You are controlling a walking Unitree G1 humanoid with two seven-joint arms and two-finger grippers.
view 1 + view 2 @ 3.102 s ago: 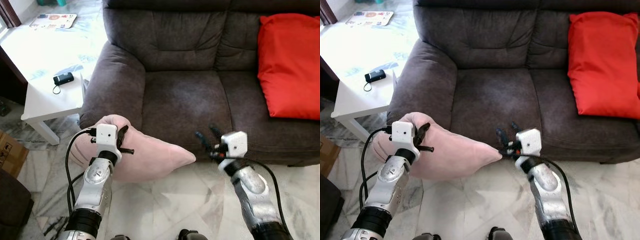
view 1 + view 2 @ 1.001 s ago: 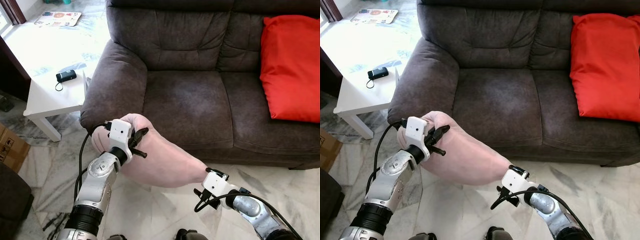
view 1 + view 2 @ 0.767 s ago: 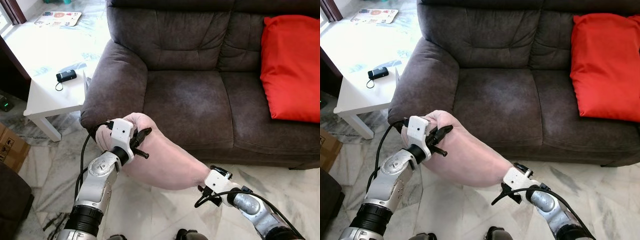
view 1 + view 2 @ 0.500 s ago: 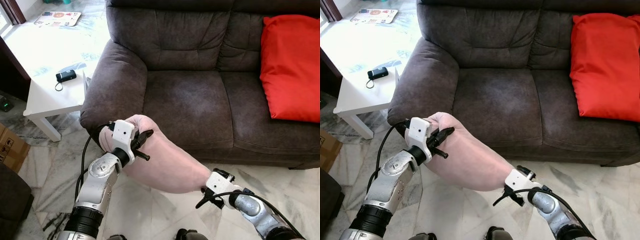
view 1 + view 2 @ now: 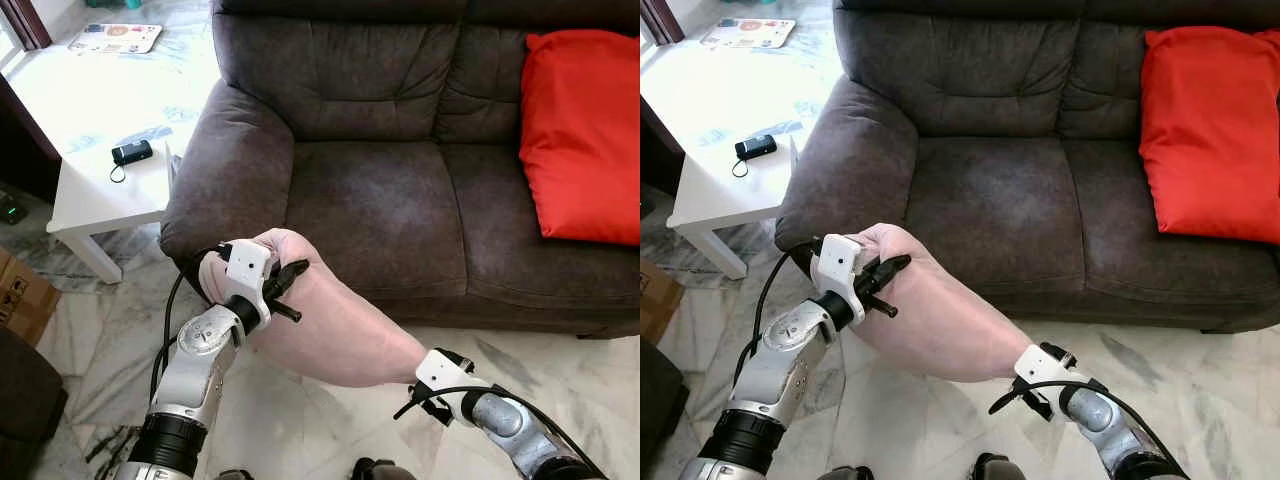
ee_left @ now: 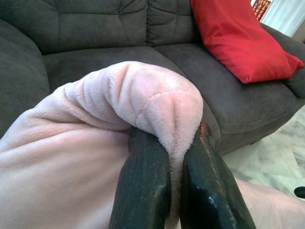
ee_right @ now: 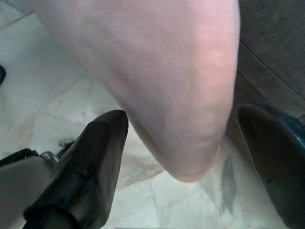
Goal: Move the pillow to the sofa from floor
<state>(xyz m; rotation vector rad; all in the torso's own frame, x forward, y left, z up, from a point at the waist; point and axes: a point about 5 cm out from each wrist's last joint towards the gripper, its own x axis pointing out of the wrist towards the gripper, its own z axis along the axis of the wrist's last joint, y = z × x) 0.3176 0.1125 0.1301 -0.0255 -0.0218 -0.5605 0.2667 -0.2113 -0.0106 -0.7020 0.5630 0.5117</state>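
A pale pink plush pillow (image 5: 335, 330) hangs off the floor in front of the dark sofa (image 5: 380, 200), below its left armrest. My left gripper (image 6: 174, 136) is shut on a fold at the pillow's upper left corner; in the left eye view its fingers (image 5: 288, 275) press into the fabric. The pillow slopes down to the right. My right gripper (image 7: 183, 143) is open low by the floor, its two fingers (image 7: 95, 157) on either side of the pillow's lower right corner, not squeezing it.
A red cushion (image 5: 580, 130) leans on the sofa's right seat; the left seat is bare. A white side table (image 5: 100, 195) with a small black device (image 5: 131, 152) stands left of the sofa. A cardboard box (image 5: 20, 300) sits at far left. Marble floor (image 5: 320, 430) lies below.
My right arm dropped from in front of the seat to the pillow's right corner, then crept right. The left gripper brought the pillow slightly up and to the right.
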